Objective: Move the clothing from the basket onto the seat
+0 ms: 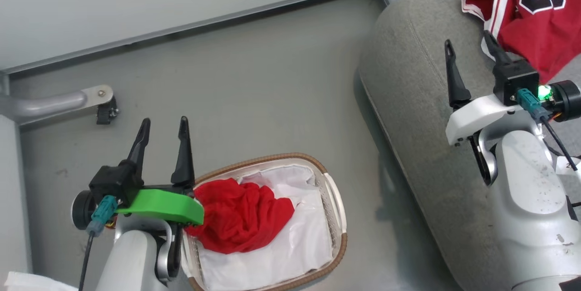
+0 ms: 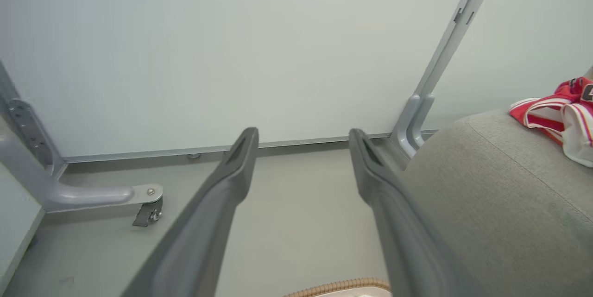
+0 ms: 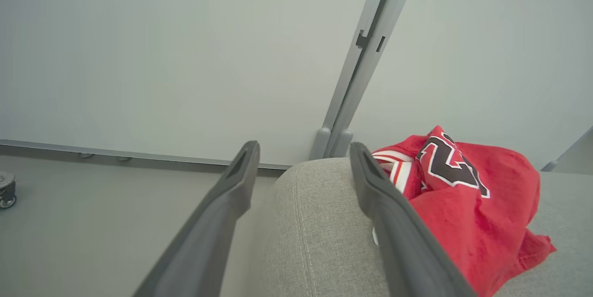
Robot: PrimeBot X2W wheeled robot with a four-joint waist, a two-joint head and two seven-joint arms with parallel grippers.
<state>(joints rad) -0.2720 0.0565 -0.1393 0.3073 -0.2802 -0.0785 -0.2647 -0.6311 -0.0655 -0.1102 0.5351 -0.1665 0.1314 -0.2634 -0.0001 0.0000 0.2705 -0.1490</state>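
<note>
Nearest to me, the basket point(image 1: 338, 218) sits on the grey floor point(image 1: 254, 82). Its white liner point(image 1: 295, 245) is spread inside, and the plain red garment point(image 1: 240, 216) is bunched in its left half.

My left claw point(image 1: 164, 120) hangs at the basket's left edge, its two dark fingers spread apart and gripping nothing. Its green mount overlaps the garment's left edge in the head view, but I cannot tell whether it touches the cloth.

To the right, the big grey seat point(image 1: 408, 82) runs from near to far, its rounded edge and stitched seam facing the basket. My right claw point(image 1: 467, 38) is over the seat, fingers wide apart and empty. Its right finger crosses the trim of the striped red jersey point(image 1: 531, 9) in my views, and I cannot tell if they touch.

The jersey lies crumpled on the far part of the seat, with white-and-red trim along its edge and a dark, white-outlined number showing.

Beyond, a metal leg point(image 1: 54, 105) with a caster stands at the far left of the floor. A pale wall point(image 1: 136, 0) closes the scene, with a grey post point(image 3: 366, 56) rising against it behind the seat.
</note>
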